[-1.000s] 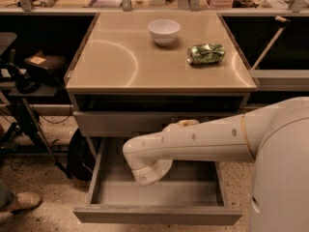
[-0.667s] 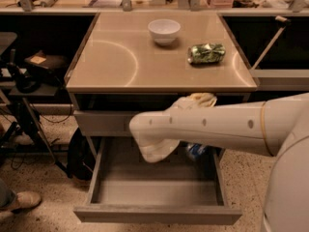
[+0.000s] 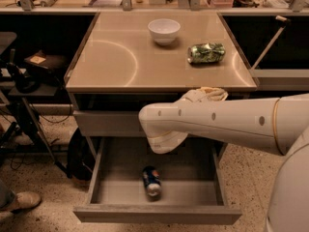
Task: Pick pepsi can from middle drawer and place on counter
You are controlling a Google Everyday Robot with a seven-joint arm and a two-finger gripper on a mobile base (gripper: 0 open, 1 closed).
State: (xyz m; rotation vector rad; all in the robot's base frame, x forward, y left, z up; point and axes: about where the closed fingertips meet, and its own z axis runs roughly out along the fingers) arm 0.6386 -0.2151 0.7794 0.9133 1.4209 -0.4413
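The pepsi can (image 3: 151, 181), dark blue with a silver top, lies on its side on the floor of the open middle drawer (image 3: 157, 214), near the front and centre. My white arm reaches in from the right, level with the cabinet front. My gripper is behind the forearm, by the counter's front edge and well up and right of the can, not touching it. The beige counter (image 3: 120, 57) is above.
A white bowl (image 3: 164, 30) stands at the back of the counter. A crushed green-and-silver can (image 3: 206, 52) lies to its right. Dark shelving and cables stand on the left (image 3: 29, 81). A shoe (image 3: 21, 200) shows at the lower left.
My arm has risen from inside the drawer to the level of the cabinet front. The pepsi can, earlier only a blue glimpse under the arm, now lies in plain sight near the drawer's front.
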